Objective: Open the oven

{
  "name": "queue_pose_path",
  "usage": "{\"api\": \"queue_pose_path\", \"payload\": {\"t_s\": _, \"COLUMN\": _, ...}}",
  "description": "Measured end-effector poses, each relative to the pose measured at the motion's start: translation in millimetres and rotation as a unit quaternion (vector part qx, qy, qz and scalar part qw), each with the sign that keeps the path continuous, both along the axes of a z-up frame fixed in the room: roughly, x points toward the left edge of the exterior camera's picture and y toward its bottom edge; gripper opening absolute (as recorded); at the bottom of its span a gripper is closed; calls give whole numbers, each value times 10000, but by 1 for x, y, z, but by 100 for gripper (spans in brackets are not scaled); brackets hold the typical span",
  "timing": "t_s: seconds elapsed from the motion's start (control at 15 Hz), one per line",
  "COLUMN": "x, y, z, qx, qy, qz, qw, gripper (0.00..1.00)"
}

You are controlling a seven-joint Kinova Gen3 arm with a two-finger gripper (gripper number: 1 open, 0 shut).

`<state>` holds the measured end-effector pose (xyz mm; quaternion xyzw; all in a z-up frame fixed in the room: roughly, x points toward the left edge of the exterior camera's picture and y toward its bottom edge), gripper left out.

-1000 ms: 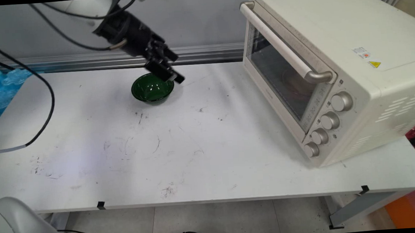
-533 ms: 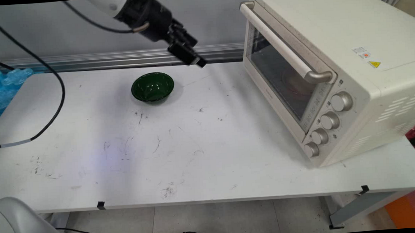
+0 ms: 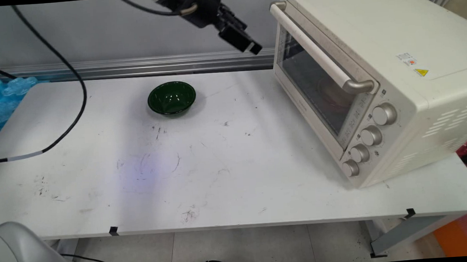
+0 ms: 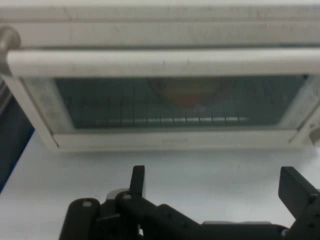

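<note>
My gripper [image 3: 248, 45] hangs high above the table's far side, left of the cream toaster oven [image 3: 376, 73], and holds nothing. In the hand view my gripper [image 4: 215, 185] is open, with its fingers [image 4: 137, 181] wide apart and pointing at the oven's shut glass door [image 4: 170, 102] and its long handle [image 4: 160, 61]. Something reddish shows dimly behind the glass [image 3: 332, 92]. A dark green bowl [image 3: 171, 98] stands empty on the white table [image 3: 235, 159], below and to the left of the gripper.
The oven's several knobs [image 3: 365, 139] face the table's near left. Black cables [image 3: 70, 116] hang over the table's left side. Blue packing material [image 3: 0, 100] lies beyond the left edge. A metal rail [image 3: 132, 66] runs along the wall.
The gripper has risen from just over the green bowl and travelled right, toward the oven door. The bowl stays where it was.
</note>
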<state>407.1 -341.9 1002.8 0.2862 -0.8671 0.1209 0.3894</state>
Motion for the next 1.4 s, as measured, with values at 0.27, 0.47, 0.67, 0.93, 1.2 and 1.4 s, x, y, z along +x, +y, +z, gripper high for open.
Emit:
{"api": "queue_pose_path", "payload": {"t_s": 0.27, "x": -22, "y": -18, "z": 8, "qx": -122, "qy": 72, "qz": 64, "qw": 9999, "gripper": 100}}
{"api": "queue_pose_path", "payload": {"t_s": 0.47, "x": -37, "y": -31, "z": 13, "qx": -194, "qy": 98, "qz": 113, "qw": 9997, "gripper": 100}}
{"api": "queue_pose_path", "payload": {"t_s": 0.67, "x": -50, "y": -43, "z": 17, "qx": -232, "qy": 90, "qz": 167, "qw": 9996, "gripper": 100}}
{"api": "queue_pose_path", "payload": {"t_s": 0.93, "x": -66, "y": -56, "z": 20, "qx": -251, "qy": 31, "qz": 205, "qw": 9995, "gripper": 100}}
{"api": "queue_pose_path", "payload": {"t_s": 1.2, "x": -79, "y": -66, "z": 20, "qx": -252, "qy": 2, "qz": 279, "qw": 9993, "gripper": 0}}
{"api": "queue_pose_path", "payload": {"t_s": 1.4, "x": -88, "y": -75, "z": 17, "qx": -252, "qy": -65, "qz": 339, "qw": 9991, "gripper": 0}}
